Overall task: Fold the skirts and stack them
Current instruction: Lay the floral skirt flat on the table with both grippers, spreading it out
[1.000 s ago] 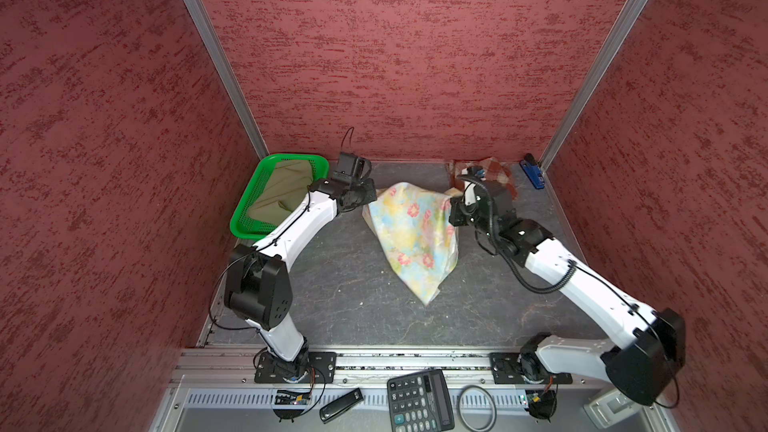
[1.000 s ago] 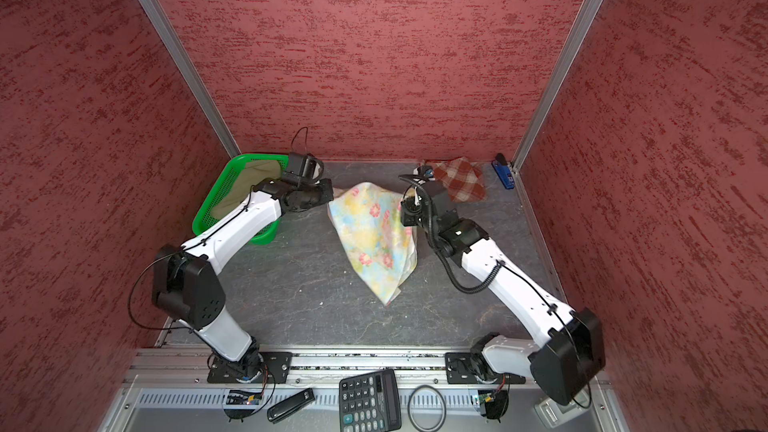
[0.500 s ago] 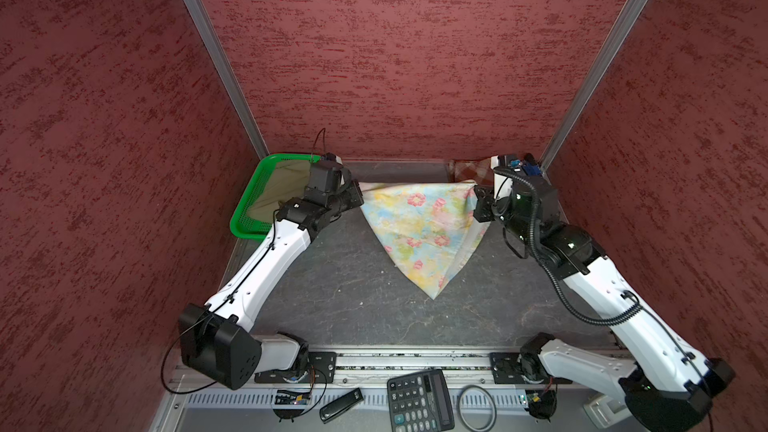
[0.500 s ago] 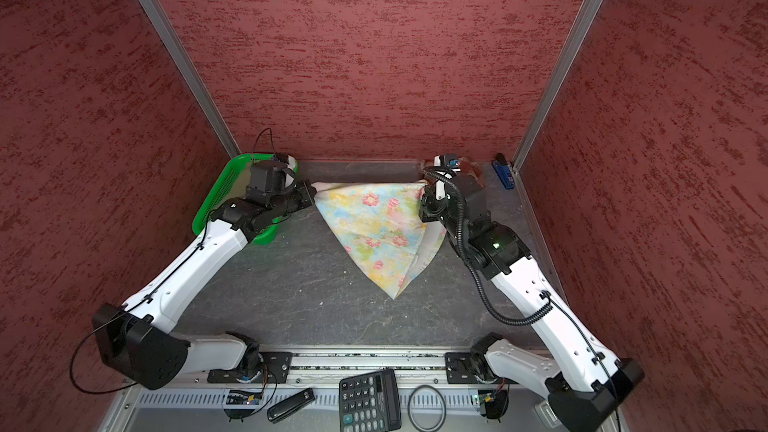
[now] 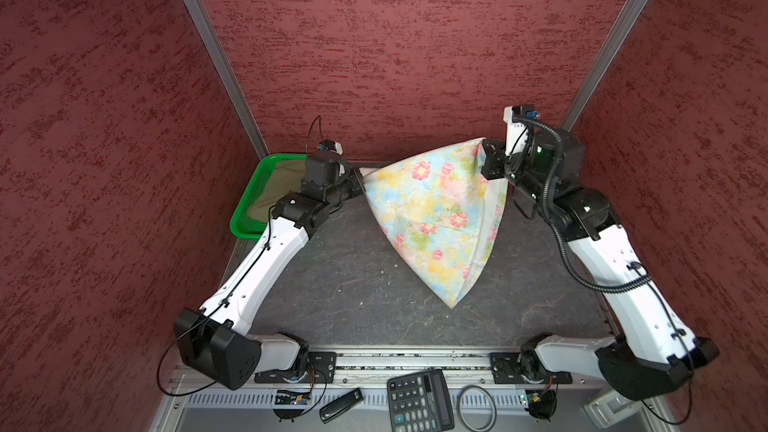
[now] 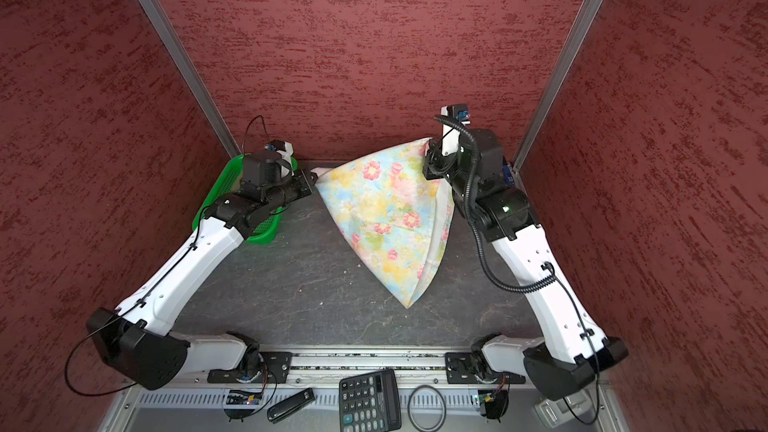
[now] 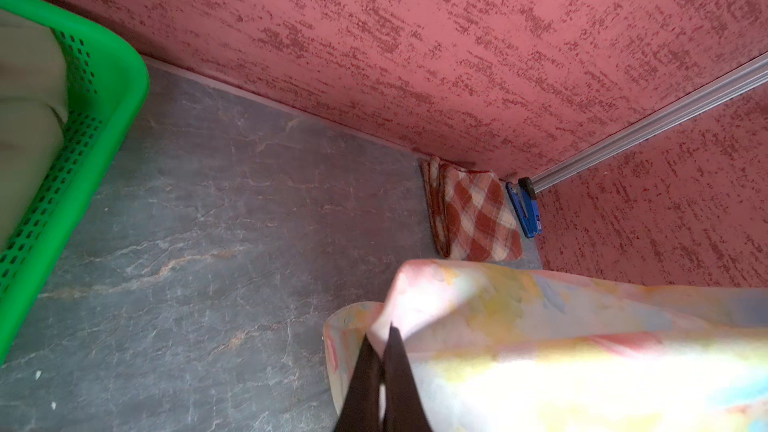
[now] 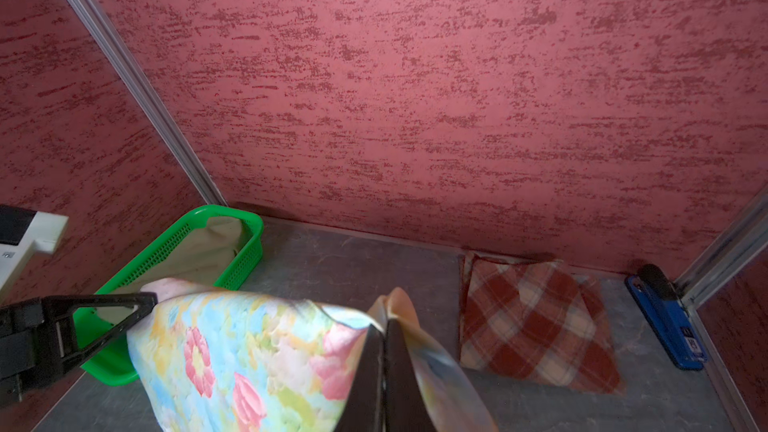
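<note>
A: How does the floral skirt look?

B: It is pastel yellow and blue with pink flowers, and it is stretched between the two arms above the middle of the bench. It hangs as a triangle, with a taut top edge and two sides running down to a single point towards the front of the bench. Whether that point touches the bench cannot be told. A pale lining shows along the edge on the right.

A: What holds it?

B: The left claw is pinched tight on one top corner and the right claw on the other. In both top views the top edge slants up towards the right claw. Each wrist view shows dark fingers pressed together with cloth bunched over them.

A: And the other skirts?

B: The plaid skirt, red-brown and cream, lies folded flat on the bench in the far right corner. It sits close to the back wall, just beside a blue stapler, and apart from the floral skirt.

A: Any containers?

B: There is one, a green mesh basket in the far left corner, beside the left arm. The khaki skirt lies inside it, plain olive, its soft folds covering the bottom.
</note>
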Motion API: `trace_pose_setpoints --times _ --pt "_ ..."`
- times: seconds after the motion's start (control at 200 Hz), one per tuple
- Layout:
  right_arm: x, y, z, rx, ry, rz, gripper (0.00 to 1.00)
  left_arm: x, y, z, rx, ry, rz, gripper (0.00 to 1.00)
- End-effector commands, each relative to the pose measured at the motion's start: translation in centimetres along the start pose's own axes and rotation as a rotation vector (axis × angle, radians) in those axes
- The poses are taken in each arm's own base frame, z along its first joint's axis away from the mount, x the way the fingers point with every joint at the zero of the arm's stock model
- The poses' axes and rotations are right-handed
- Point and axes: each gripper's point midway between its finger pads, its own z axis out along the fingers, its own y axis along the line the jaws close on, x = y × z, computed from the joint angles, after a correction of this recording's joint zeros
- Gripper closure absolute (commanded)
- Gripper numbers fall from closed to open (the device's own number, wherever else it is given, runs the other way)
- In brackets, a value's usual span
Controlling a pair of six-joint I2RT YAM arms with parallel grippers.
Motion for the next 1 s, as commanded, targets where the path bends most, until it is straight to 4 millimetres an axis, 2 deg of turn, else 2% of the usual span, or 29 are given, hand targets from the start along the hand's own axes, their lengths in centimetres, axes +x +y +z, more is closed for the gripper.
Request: trace_pose_setpoints --times 0.0,0.07,0.13,0.165,0.225,0.311,0.346,0.441,0.466,0.501,0.581,0.641,0.671,0.721,0.791,0.826,0.907,0.992 --pt "-5.6 1.2 -0.7 -0.08 -0.14 -0.057 1.0 -2.3 -0.8 0.4 0.023 -0.066 0.002 0.94" --pt "-6.6 2.1 -1.0 -0.122 -0.158 -0.083 1.0 -2.3 -0.9 0.2 0.031 -0.076 -0.002 0.84" --pt "-6.3 2.8 -1.4 -0.166 -0.156 -0.099 1.0 -1.3 -0.2 0.0 0.022 -0.074 -0.015 0.78" --pt "-5.4 3.2 -1.6 -0.196 -0.144 -0.102 1.0 -0.4 0.5 -0.1 0.01 -0.073 -0.028 0.68" --pt "-3.1 4.1 -2.1 -0.268 -0.116 -0.109 1.0 2.1 2.3 -0.1 -0.008 -0.063 -0.059 0.44" --pt "2.2 5.5 -3.3 -0.384 -0.069 -0.086 1.0 5.1 4.9 -0.5 -0.049 -0.064 -0.083 0.27" --pt "4.6 6.2 -3.9 -0.428 -0.047 -0.061 1.0 6.0 5.9 -0.6 -0.069 -0.057 -0.094 0.24" --pt "12.0 8.3 -5.3 -0.511 0.039 0.027 1.0 7.7 7.6 -0.7 -0.119 -0.023 -0.094 0.22" --pt "13.1 8.8 -5.9 -0.525 0.044 0.048 1.0 8.0 8.0 -0.7 -0.136 -0.016 -0.09 0.22" --pt "16.2 9.5 -6.4 -0.546 0.097 0.083 1.0 8.2 8.2 -0.6 -0.145 -0.009 -0.083 0.22" --pt "21.8 11.1 -7.6 -0.598 0.209 0.148 1.0 8.6 8.5 -0.2 -0.157 0.006 -0.073 0.21" --pt "25.5 11.9 -8.4 -0.597 0.292 0.163 0.84 8.8 8.6 0.3 -0.164 0.016 -0.074 0.2" --pt "26.6 12.1 -8.9 -0.597 0.316 0.169 0.75 8.9 8.6 0.7 -0.164 0.019 -0.074 0.2" --pt "27.2 11.9 -9.4 -0.589 0.326 0.185 0.57 9.1 8.3 1.3 -0.16 0.026 -0.07 0.2" --pt "25.9 10.9 -10.0 -0.554 0.276 0.205 0.28 9.1 7.6 2.2 -0.15 0.035 -0.052 0.19" --pt "25.0 10.0 -9.9 -0.502 0.253 0.203 0.17 9.2 7.1 2.8 -0.15 0.042 -0.033 0.18" --pt "24.1 8.3 -8.9 -0.378 0.255 0.167 0.06 9.6 6.6 4.1 -0.176 0.074 0.016 0.18" --pt "24.1 6.8 -6.9 -0.266 0.306 0.167 0.04 11.1 6.1 5.9 -0.18 0.147 0.054 0.16"
